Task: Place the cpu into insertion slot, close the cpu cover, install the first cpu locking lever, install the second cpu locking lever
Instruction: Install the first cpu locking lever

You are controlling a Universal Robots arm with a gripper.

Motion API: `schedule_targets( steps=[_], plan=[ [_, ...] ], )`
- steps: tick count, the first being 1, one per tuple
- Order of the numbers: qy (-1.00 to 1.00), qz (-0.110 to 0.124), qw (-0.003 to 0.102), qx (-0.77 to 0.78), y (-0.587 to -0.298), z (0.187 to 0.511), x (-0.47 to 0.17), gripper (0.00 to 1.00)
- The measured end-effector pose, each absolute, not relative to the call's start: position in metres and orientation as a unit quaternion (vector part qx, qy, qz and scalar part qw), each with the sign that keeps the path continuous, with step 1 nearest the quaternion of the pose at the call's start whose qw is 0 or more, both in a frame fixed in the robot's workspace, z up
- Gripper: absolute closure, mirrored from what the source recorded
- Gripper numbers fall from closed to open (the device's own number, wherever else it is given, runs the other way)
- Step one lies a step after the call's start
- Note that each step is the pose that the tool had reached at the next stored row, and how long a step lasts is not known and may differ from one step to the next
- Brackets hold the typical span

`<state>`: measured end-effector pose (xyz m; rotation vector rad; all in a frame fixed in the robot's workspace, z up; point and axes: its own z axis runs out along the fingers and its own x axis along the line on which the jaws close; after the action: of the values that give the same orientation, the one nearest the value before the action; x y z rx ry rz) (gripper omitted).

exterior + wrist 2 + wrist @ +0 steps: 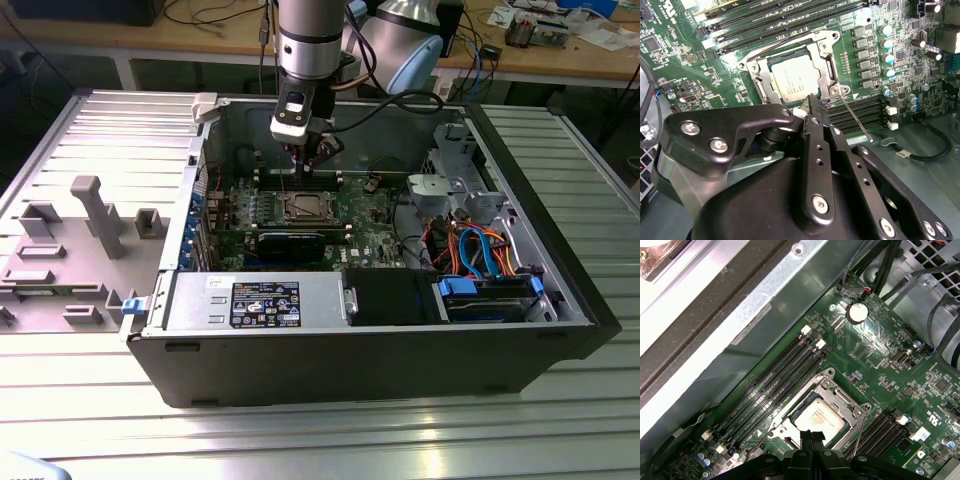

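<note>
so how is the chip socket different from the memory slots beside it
The chip socket is square with a silver metal rim; the memory slots are long, narrow and black. The chip socket holds a grey chip; the memory slots look empty. Both sit on the green board.

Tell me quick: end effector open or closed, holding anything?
End effector: closed, nothing visibly held; tip close to the cpu cover.
</note>
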<state>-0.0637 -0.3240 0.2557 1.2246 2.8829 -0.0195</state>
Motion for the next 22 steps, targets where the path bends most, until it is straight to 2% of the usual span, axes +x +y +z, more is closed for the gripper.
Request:
schedule_targets(
  steps=[22],
  plan=[
    [0.923, -0.006, 0.005, 0.385, -0.3240, 0.2557, -0.0637, 0.89]
  ],
)
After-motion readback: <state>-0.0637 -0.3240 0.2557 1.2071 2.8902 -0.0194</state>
